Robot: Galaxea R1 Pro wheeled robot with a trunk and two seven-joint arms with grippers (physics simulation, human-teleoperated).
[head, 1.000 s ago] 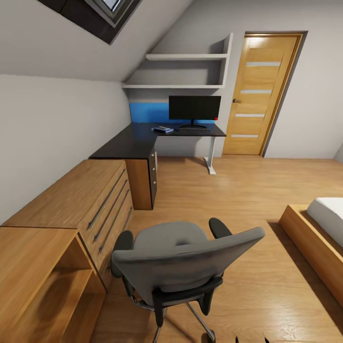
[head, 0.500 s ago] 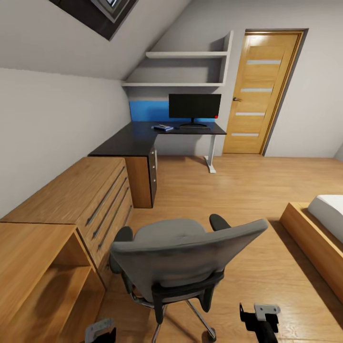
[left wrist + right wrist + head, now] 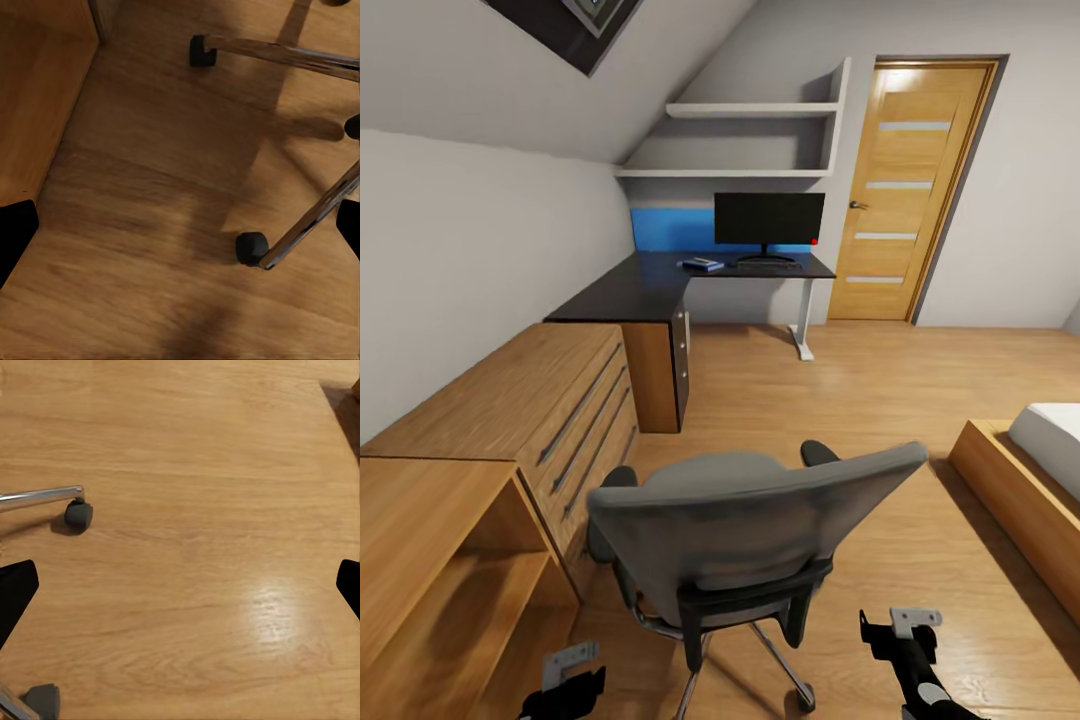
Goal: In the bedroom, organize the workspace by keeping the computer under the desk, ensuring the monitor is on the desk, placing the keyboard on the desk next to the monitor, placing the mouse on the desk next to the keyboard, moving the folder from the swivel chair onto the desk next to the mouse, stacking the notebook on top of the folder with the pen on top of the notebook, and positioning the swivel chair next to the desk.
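The swivel chair (image 3: 745, 525) stands on the floor just ahead of me, its grey back turned toward me. My left gripper (image 3: 565, 688) (image 3: 180, 225) and right gripper (image 3: 900, 640) (image 3: 180, 585) hang low on either side of its star base, both open and empty. Castors (image 3: 251, 247) (image 3: 78, 514) sit on the planks below them. Across the bedroom, the black desk (image 3: 630, 292) carries the monitor (image 3: 768, 220), the keyboard (image 3: 765, 266) in front of it, and the blue folder (image 3: 703, 264) with something dark on top. Mouse and pen are too small to make out. The computer is out of view.
Light wooden low cabinets (image 3: 510, 420) run along the left wall, with an open shelf unit (image 3: 450, 590) nearest me. A wood-framed bed (image 3: 1025, 480) lies at the right. A wooden door (image 3: 905, 190) stands beside the desk. Open plank floor separates chair and desk.
Both arms have come up into the lower edge of the head view. The view has shifted a little; the chair stands where it was.
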